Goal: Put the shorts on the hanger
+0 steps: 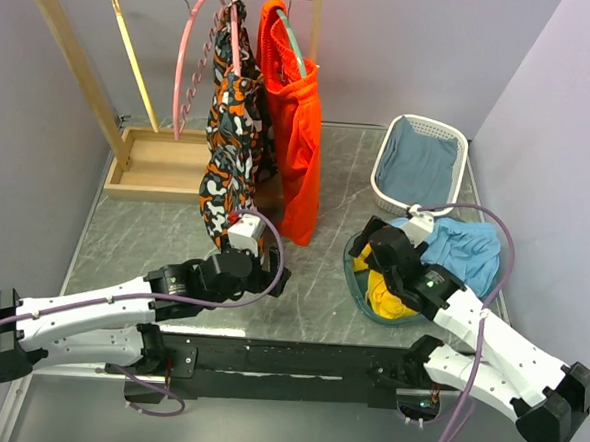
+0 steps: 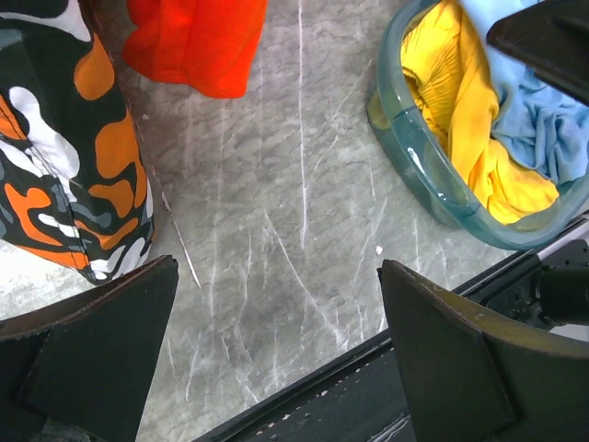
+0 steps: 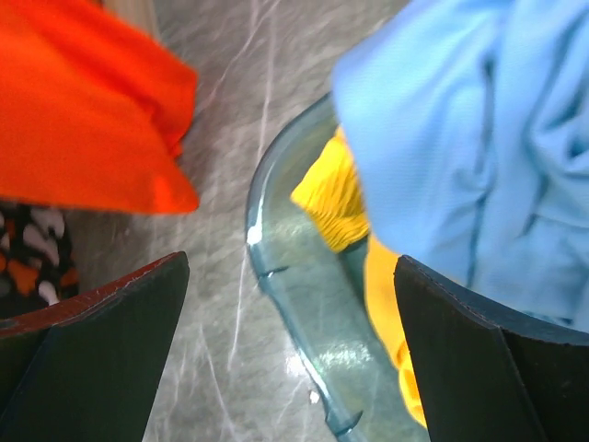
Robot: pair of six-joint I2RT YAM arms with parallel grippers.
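The light sky-blue shorts (image 1: 464, 249) lie bunched in a teal see-through bin (image 1: 357, 275) at the right, on top of a yellow cloth (image 1: 386, 292). They also show in the left wrist view (image 2: 543, 120) and the right wrist view (image 3: 469, 138). The pink hanger (image 1: 184, 69) hangs empty on the wooden rail at the back left. My right gripper (image 1: 373, 248) is open and empty over the bin's left rim (image 3: 294, 304), just left of the shorts. My left gripper (image 1: 272, 270) is open and empty raised over the table's middle.
A black-orange patterned garment (image 1: 235, 137) and orange mesh shorts (image 1: 295, 131) hang from the rail, just behind my left gripper. A cream-yellow hanger (image 1: 134, 61) hangs left of the pink one. A white basket (image 1: 382, 186) holds a grey-blue cloth. The rack's wooden base (image 1: 158, 163) stands at back left.
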